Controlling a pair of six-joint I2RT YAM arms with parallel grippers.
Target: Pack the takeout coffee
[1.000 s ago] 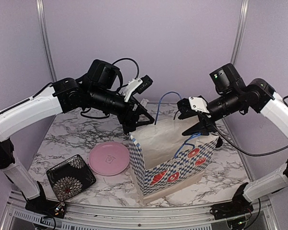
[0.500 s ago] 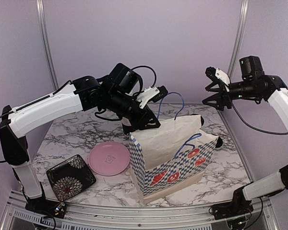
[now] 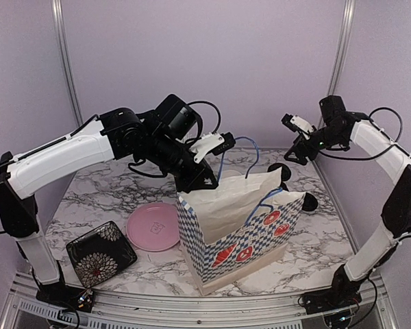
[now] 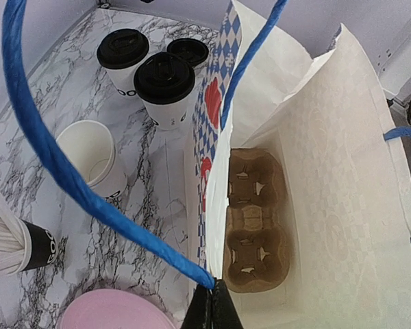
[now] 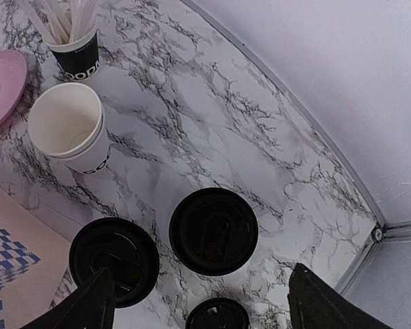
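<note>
Two takeout coffee cups with black lids (image 4: 164,77) (image 4: 122,49) stand on the marble behind the paper bag (image 3: 240,233). From above, the right wrist view shows them as black lids (image 5: 214,232) (image 5: 114,260). My right gripper (image 5: 212,305) hangs open above them, holding nothing. My left gripper (image 4: 212,310) is shut on the bag's rim at the foot of its blue handle (image 4: 61,171). A brown cardboard cup carrier (image 4: 257,219) lies empty on the bag's floor. In the top view my left gripper (image 3: 204,181) is at the bag's back left corner, and my right gripper (image 3: 292,140) is high at the back right.
A lidless white cup (image 5: 67,123), a black cup of white sticks (image 5: 75,48) and a smaller black lid (image 5: 218,317) stand near the coffees. A pink plate (image 3: 155,226) and a black flowered square dish (image 3: 101,253) lie left of the bag. The wall's corner post (image 5: 377,233) is close behind.
My left gripper has closed on the bag's rim and drawn it slightly left. My right arm has left the bag's right handle, swung back to the right and opened wider.
</note>
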